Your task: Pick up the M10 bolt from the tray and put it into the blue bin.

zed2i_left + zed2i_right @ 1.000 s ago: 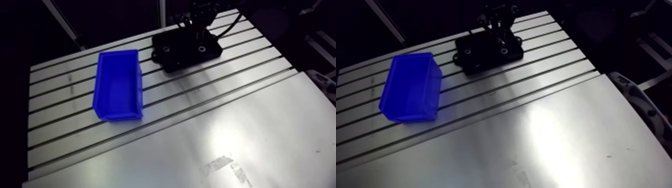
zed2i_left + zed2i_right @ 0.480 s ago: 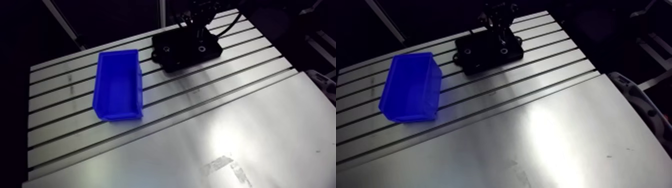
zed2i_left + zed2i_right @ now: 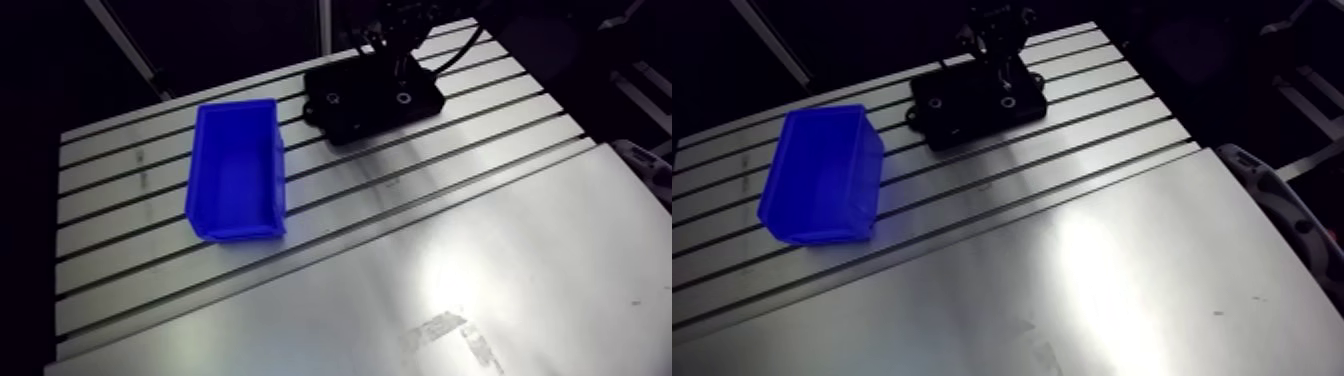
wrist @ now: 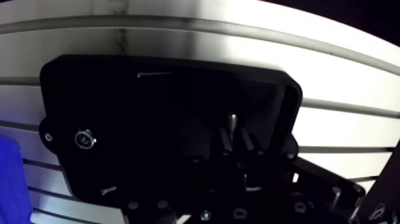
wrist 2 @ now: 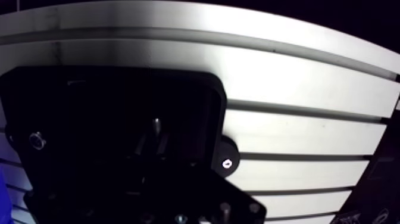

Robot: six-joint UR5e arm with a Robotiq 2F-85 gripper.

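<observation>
the m10 bolt (image 4: 234,121) lies in the black tray (image 4: 149,89) right between the jaws of the gripper (image 4: 235,138), long axis running ahead of them; too dark to tell whether they clench it.

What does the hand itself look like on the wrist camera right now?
The hand is matte black and angular: a flat, boxy body dotted with small silver screw heads. The dim light hides finer detail.
</observation>
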